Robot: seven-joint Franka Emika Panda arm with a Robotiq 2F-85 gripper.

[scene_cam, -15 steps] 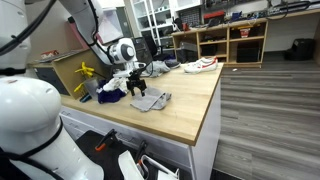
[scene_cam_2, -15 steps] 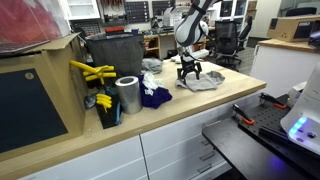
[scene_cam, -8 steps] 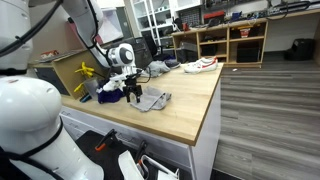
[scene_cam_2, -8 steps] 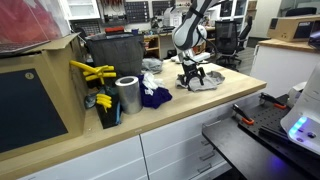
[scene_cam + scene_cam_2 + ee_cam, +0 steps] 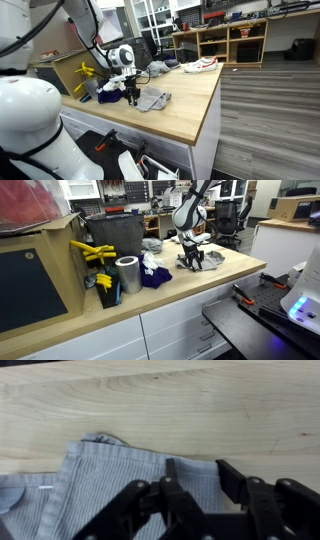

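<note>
Grey ribbed fabric cloth lies flat on pale wooden tabletop, filling wrist view toward 6 o'clock. Black two-finger gripper down on it; jaws part-way apart, fabric between, no clamp seen. Judged light, limp, drapes; pinch hem corner at 10 o'clock.

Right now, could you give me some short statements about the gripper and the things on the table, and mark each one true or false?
1. The gripper is down at the gray cloth. True.
2. The silver cylinder stands on the gray cloth. False: it stands apart from it, beside the dark blue cloth.
3. The gray cloth lies on the wooden table. True.
4. The gripper holds a yellow tool. False: the yellow tools are by the box, away from the gripper.
</note>
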